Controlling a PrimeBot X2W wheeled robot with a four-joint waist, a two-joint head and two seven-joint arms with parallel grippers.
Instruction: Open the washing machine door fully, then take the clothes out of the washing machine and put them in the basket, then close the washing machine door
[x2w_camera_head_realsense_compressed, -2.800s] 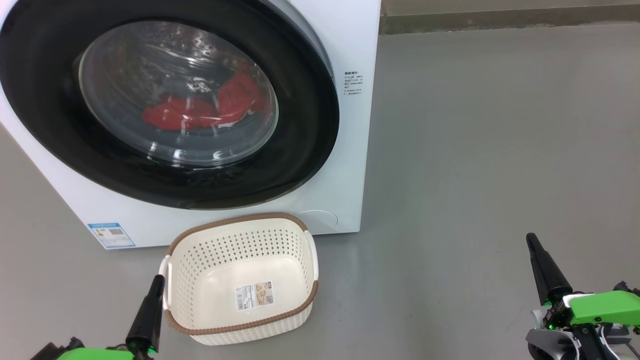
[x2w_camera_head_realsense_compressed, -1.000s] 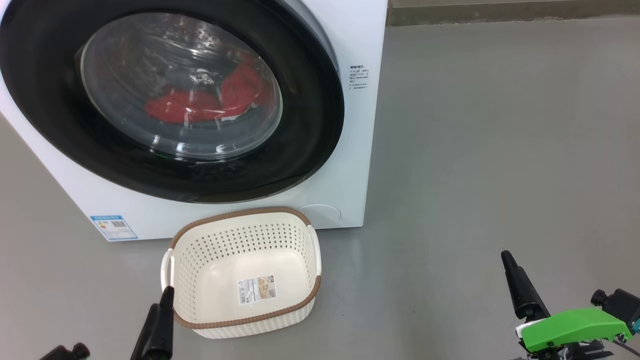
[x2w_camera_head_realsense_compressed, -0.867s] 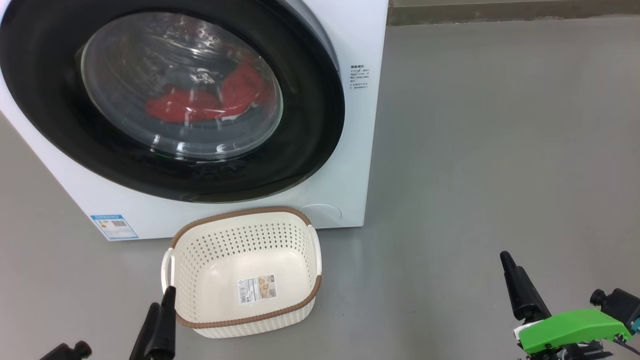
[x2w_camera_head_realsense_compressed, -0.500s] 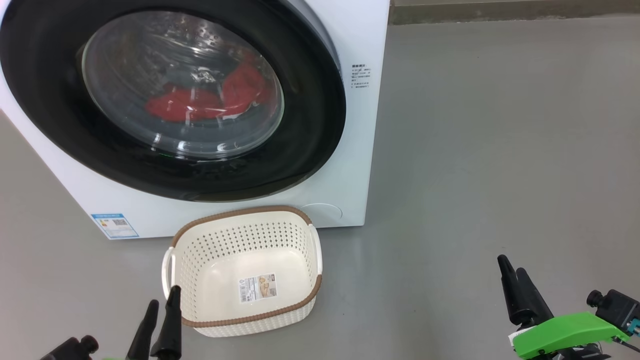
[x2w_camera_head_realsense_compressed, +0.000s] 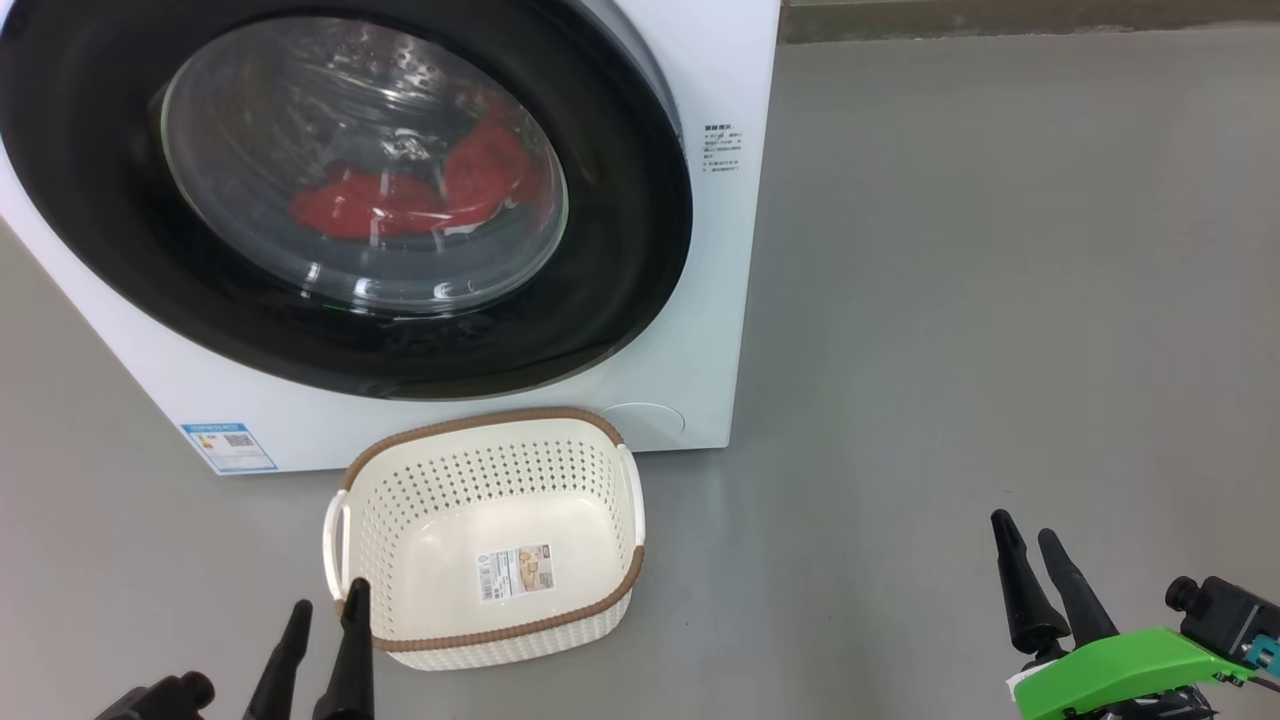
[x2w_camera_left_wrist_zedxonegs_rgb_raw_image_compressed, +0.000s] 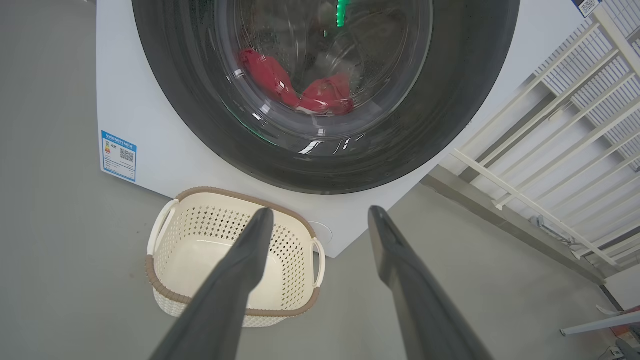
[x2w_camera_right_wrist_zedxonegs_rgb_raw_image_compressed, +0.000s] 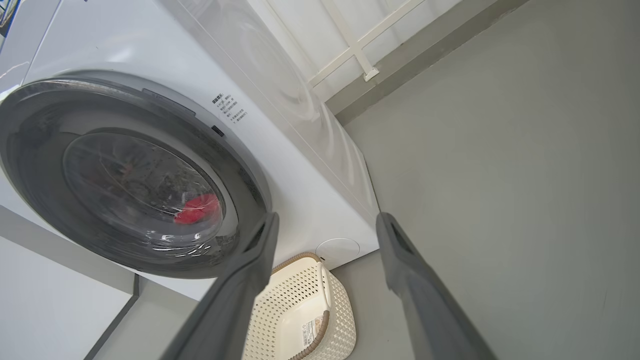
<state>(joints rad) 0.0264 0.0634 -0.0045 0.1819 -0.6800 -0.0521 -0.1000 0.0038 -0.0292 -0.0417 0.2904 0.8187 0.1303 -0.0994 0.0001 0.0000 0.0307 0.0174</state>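
The white washing machine (x2w_camera_head_realsense_compressed: 725, 330) stands on the floor with its door (x2w_camera_head_realsense_compressed: 630, 250), black-rimmed around a glass bowl, lying against the front. Red clothes (x2w_camera_head_realsense_compressed: 400, 200) show through the glass. The cream basket (x2w_camera_head_realsense_compressed: 480, 418) sits empty on the floor just before the machine. My left gripper (x2w_camera_head_realsense_compressed: 328, 598) is open at the basket's near left corner, nothing between its fingers. My right gripper (x2w_camera_head_realsense_compressed: 1022, 527) is open over bare floor far to the right. In the left wrist view the left gripper (x2w_camera_left_wrist_zedxonegs_rgb_raw_image_compressed: 320, 212) points over the basket (x2w_camera_left_wrist_zedxonegs_rgb_raw_image_compressed: 165, 295) toward the door (x2w_camera_left_wrist_zedxonegs_rgb_raw_image_compressed: 450, 100) and clothes (x2w_camera_left_wrist_zedxonegs_rgb_raw_image_compressed: 320, 97). In the right wrist view the right gripper (x2w_camera_right_wrist_zedxonegs_rgb_raw_image_compressed: 327, 217) faces the machine's right front edge.
Grey floor (x2w_camera_head_realsense_compressed: 950, 300) stretches to the right of the machine. A white railing (x2w_camera_left_wrist_zedxonegs_rgb_raw_image_compressed: 550, 150) and a low wall base (x2w_camera_head_realsense_compressed: 1000, 20) run behind it. A blue label (x2w_camera_head_realsense_compressed: 228, 446) and a round cap (x2w_camera_head_realsense_compressed: 645, 425) mark the machine's lower front.
Both grippers have turned so that their two fingers now show side by side. The right one has drifted a little left. The head view has shifted slightly; door, clothes and basket are unmoved.
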